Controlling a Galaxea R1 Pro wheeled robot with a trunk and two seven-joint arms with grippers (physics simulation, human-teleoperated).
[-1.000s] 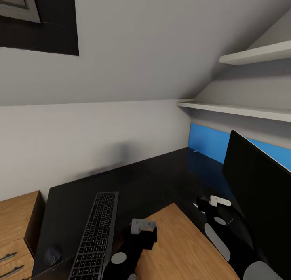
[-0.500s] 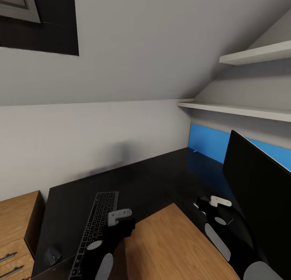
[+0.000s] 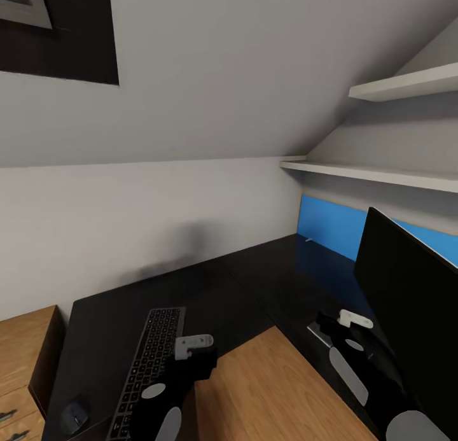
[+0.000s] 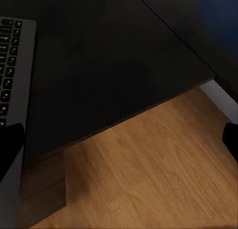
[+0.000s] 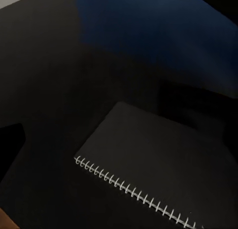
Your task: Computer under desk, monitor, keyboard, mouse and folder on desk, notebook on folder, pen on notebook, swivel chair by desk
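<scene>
Camera panned; notebook (image 5: pixel 163 164) on desk (image 3: pixel 242 288).

You have open room over the glossy black L-shaped surface (image 3: pixel 210 294) between the slim grey keyboard (image 3: pixel 149 358) and the wide black monitor (image 3: pixel 413 314). The monitor walls off the right side, and the dark spiral-bound notebook (image 5: pixel 158 164) lies flat just before it.

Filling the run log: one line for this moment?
left gripper beside keyboard | right gripper over notebook | mouse on desk
</scene>
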